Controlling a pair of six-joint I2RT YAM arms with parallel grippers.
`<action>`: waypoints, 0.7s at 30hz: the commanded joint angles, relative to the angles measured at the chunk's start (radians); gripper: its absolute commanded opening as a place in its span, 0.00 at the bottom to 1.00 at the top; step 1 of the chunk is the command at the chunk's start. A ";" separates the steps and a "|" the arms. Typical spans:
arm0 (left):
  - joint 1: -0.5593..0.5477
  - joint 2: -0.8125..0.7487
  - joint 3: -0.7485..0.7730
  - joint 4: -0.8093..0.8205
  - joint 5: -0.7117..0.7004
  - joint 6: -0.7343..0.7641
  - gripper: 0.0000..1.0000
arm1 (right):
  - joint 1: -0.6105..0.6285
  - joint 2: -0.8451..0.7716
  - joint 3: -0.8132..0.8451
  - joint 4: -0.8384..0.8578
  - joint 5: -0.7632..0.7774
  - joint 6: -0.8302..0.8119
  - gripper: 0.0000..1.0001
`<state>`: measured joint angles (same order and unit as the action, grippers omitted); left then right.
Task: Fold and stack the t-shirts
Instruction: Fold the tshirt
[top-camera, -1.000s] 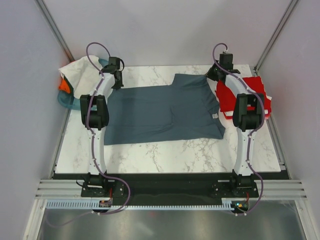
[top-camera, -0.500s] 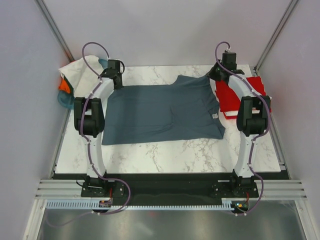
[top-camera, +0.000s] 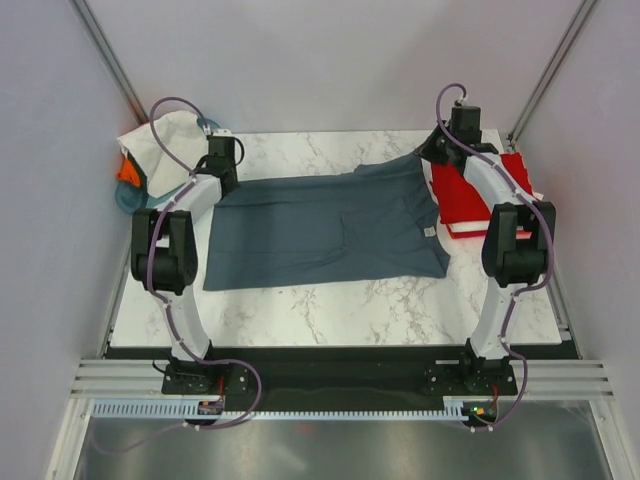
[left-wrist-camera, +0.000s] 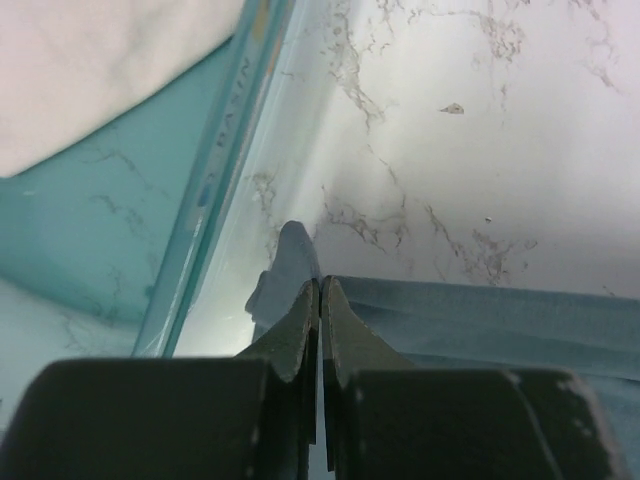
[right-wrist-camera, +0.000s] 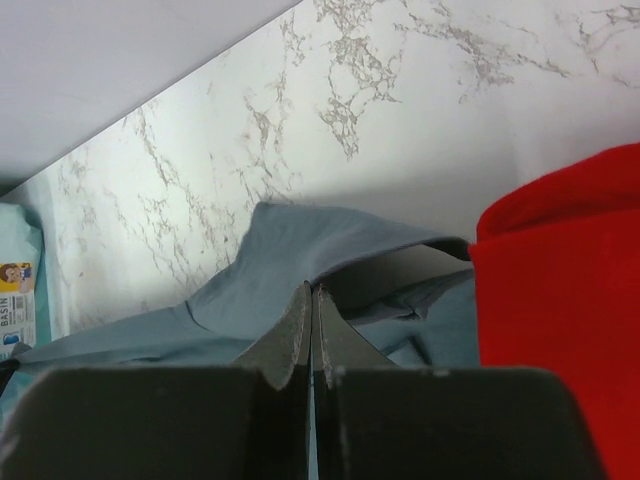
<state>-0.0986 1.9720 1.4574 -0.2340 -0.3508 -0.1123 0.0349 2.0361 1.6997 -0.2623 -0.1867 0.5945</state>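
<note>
Now we see both arms swung wider than a second ago, and the blue-grey t-shirt's (top-camera: 320, 225) far edge runs straighter, nearly spread for folding. It touches the red t-shirt (top-camera: 470, 195). The right gripper (right-wrist-camera: 312, 295) is clamped on the corner beside the red t-shirt, the left gripper (left-wrist-camera: 320, 290) on the corner farthest from it, close to the teal basket (left-wrist-camera: 100, 230). Bare worktop (top-camera: 330, 300) lies nearer the bases than the red t-shirt.

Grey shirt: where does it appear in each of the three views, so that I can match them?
Top external: grey shirt spread across the middle of the table.
Left wrist: lower right, a band reaching the right edge.
Right wrist: lower centre and left, left of the red shirt.
Shared landmark: the marble table, in all three.
</note>
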 joint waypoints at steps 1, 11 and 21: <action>-0.007 -0.085 -0.031 0.082 -0.106 -0.026 0.02 | -0.009 -0.102 -0.050 0.031 -0.005 -0.009 0.00; -0.047 -0.160 -0.149 0.185 -0.206 -0.024 0.02 | -0.009 -0.234 -0.255 0.092 0.033 0.017 0.00; -0.084 -0.208 -0.246 0.228 -0.284 -0.013 0.02 | -0.009 -0.324 -0.380 0.115 0.075 0.021 0.00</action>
<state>-0.1684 1.8194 1.2270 -0.0708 -0.5438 -0.1120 0.0334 1.7752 1.3479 -0.1970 -0.1467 0.6098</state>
